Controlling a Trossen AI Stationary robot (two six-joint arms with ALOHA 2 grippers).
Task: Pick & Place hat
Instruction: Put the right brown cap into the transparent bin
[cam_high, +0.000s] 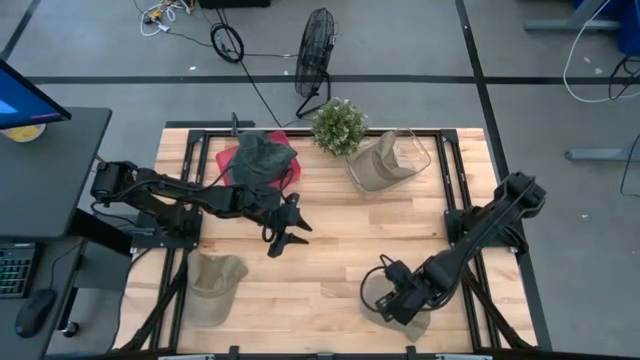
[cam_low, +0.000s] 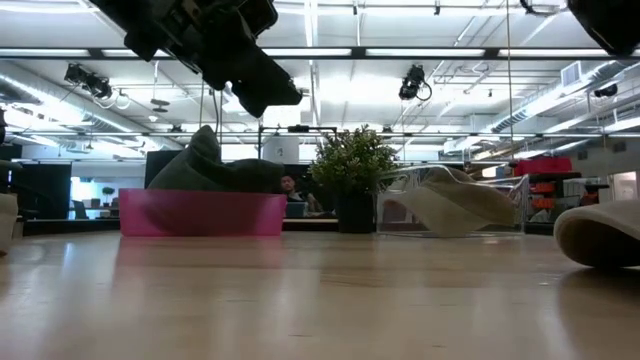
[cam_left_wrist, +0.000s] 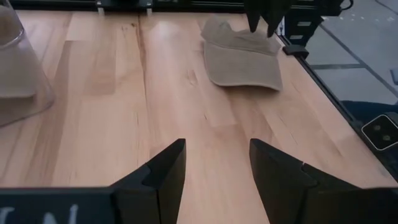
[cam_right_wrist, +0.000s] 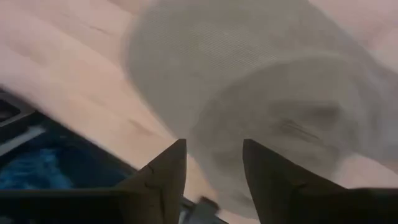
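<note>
A beige hat (cam_high: 418, 322) lies on the table near the near edge, right of centre; it also shows in the left wrist view (cam_left_wrist: 242, 59), the right wrist view (cam_right_wrist: 261, 74) and the low view (cam_low: 600, 235). My right gripper (cam_high: 407, 304) is open and points down close over this hat, with the hat filling its wrist view beyond the fingers (cam_right_wrist: 214, 162). My left gripper (cam_high: 290, 237) is open and empty above the table's middle (cam_left_wrist: 217, 168). A second beige cap (cam_high: 215, 283) lies at the near left. My right gripper comes at the beige hat from above, its fingertips (cam_left_wrist: 256, 25) standing over the hat's crown (cam_left_wrist: 239, 34). I cannot tell whether they touch it. The hat lies flat on the table.
A pink bin (cam_high: 228, 160) with a dark green hat (cam_high: 262, 158) stands at the far left. A clear bin (cam_high: 418, 152) with a beige hat (cam_high: 378, 165) stands at the far right. A potted plant (cam_high: 338, 125) stands between them. Bare wood lies in the middle.
</note>
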